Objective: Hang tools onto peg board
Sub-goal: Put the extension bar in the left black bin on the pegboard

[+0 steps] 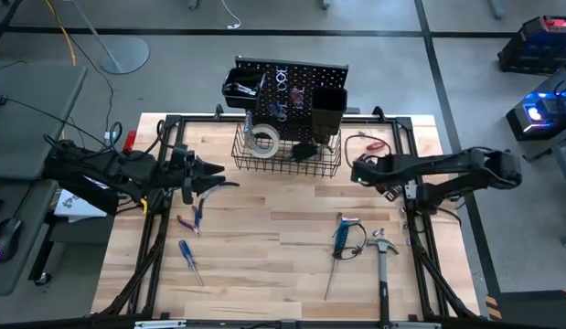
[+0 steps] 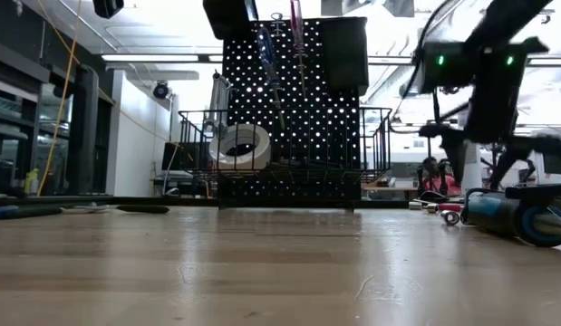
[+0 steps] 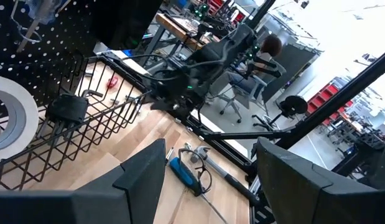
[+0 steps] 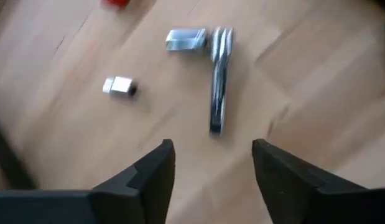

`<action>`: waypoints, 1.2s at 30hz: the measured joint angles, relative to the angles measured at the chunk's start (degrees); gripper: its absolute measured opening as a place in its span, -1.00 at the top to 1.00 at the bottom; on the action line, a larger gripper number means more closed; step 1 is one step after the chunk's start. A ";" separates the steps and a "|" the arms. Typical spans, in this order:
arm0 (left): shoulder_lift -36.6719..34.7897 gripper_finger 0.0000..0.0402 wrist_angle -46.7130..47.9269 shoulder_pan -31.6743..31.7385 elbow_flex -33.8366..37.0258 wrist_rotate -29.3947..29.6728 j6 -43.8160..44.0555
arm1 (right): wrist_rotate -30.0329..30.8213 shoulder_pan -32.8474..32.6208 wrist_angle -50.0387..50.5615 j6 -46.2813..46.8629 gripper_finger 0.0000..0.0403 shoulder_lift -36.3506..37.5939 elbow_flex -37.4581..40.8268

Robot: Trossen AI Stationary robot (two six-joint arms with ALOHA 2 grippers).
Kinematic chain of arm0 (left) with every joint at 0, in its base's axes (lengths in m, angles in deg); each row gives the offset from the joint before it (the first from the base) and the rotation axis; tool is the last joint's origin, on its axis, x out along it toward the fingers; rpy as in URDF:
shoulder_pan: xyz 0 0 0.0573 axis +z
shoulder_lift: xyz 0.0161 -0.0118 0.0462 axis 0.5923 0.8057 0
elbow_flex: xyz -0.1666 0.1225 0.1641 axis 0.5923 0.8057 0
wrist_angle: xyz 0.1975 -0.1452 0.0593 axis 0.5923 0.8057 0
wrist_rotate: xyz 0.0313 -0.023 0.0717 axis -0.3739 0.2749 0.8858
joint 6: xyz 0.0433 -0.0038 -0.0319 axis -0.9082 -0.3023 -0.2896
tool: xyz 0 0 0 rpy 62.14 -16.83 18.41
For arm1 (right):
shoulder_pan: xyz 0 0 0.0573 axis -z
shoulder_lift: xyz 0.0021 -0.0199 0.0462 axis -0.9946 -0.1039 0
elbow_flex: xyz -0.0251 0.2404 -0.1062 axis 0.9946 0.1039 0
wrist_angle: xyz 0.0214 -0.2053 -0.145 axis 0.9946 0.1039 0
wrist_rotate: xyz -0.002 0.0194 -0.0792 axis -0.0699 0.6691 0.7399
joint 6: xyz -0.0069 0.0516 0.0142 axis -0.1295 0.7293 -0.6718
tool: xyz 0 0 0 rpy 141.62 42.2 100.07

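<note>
The left gripper (image 1: 212, 170) waits parted and empty beside the wire basket (image 1: 287, 157); the peg board (image 1: 292, 87) stands behind; the right gripper (image 4: 212, 163), released, hovers above a silver wrench (image 4: 218, 78) on the table; next, I judge, descend and clench it.

Overhead, table-level (both: peg board (image 1: 296, 91)), wrists

Grey floor (image 1: 154, 91) around my pale wooden table (image 1: 264, 247). Ceiling strip lights (image 2: 162, 58) far overhead. Grey desk (image 1: 26, 119) left, office chair (image 3: 239, 93) and red shelving (image 3: 341, 99) beyond.
</note>
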 joint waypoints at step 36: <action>-0.22 -0.16 0.70 0.00 0.00 0.14 -2.29 | -2.80 -2.37 8.78 -29.37 0.95 1.69 -3.57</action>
